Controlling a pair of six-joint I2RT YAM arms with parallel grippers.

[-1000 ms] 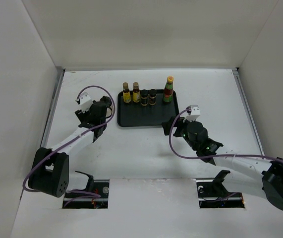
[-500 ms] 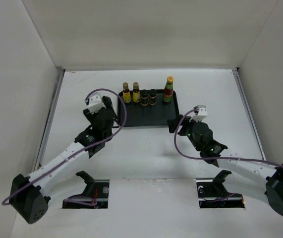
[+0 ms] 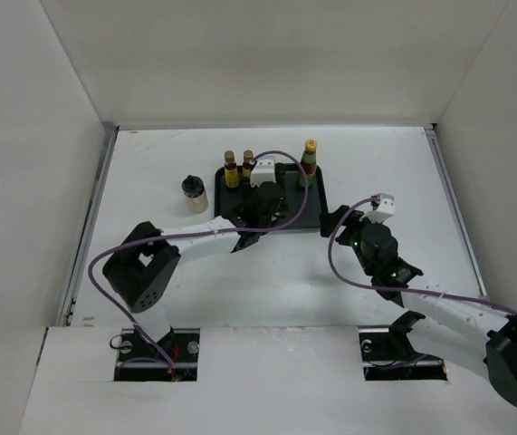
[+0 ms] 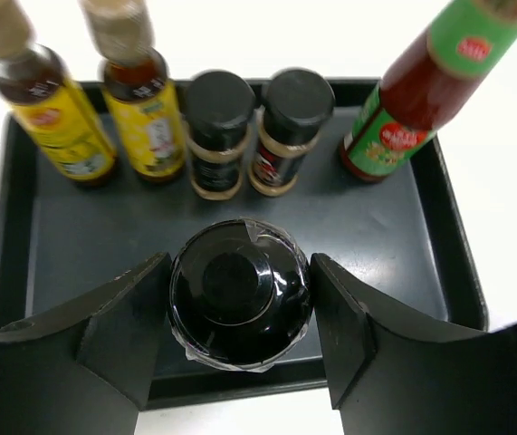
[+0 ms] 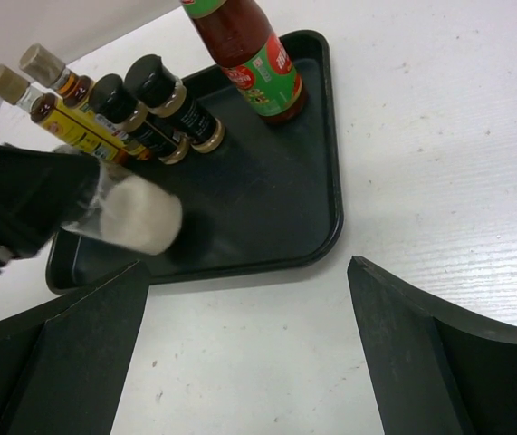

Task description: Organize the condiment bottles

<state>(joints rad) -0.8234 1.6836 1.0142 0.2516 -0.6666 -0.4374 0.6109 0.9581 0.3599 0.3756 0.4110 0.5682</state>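
Top view: a second ago the left arm lay over the tabletop left of the tray (image 3: 318, 192); it has since swung right, and the left jaws now hang over the tray's near half; where the arm had been, a second cream jar (image 3: 193, 192) stands uncovered and alone on the tabletop, just left of the tray; the right arm has drawn a little to the right, its jaw tips still over the tray's corner; the yellow-labelled bottles (image 3: 231, 170) and the red bottle (image 3: 309, 163) have not moved from the far edge.

Left wrist view: the left jaws pinch the held cream jar (image 4: 240, 292) by its sides, black cap up, over the tray's near edge; beyond it stand the two dark bottles (image 4: 251, 131), in a row between the yellow pair and the red bottle; whether the jar's base already touches the tray I cannot tell.

Right wrist view: the right jaws are spread wide and hold nothing; the held jar shows pale above its shadow on the tray floor.

By my reading, one jar is about to be set down, and the other remains to be fetched.
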